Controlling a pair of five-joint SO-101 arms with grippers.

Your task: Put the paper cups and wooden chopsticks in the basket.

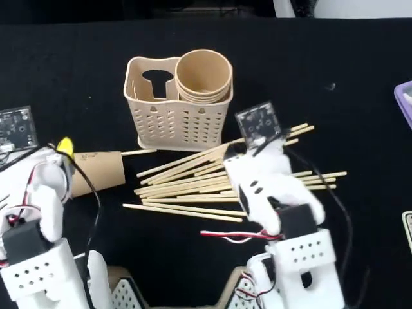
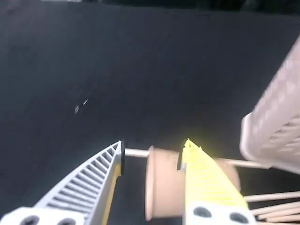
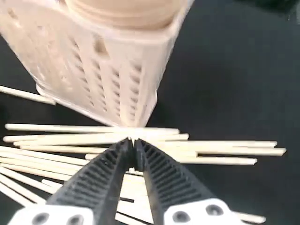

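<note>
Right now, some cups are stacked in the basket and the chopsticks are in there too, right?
No. Some cups are stacked in the basket, but the chopsticks lie on the table outside it, as the high view shows.

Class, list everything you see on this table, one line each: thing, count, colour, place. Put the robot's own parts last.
basket: one, beige and perforated, upright at the back middle of the table.
stacked cups: one stack, number unclear, tan, in the basket's compartment on the high view's right.
lying cup: one, tan, on its side on the table, left of the chopsticks.
chopsticks: many, pale wood, in a loose pile in front of the basket.
purple object: one, cut off at the high view's right edge.
table: one, black.
left gripper: one, grey and yellow fingers, open at the lying cup.
right gripper: one, black fingers, shut, tips at the chopsticks.
</note>
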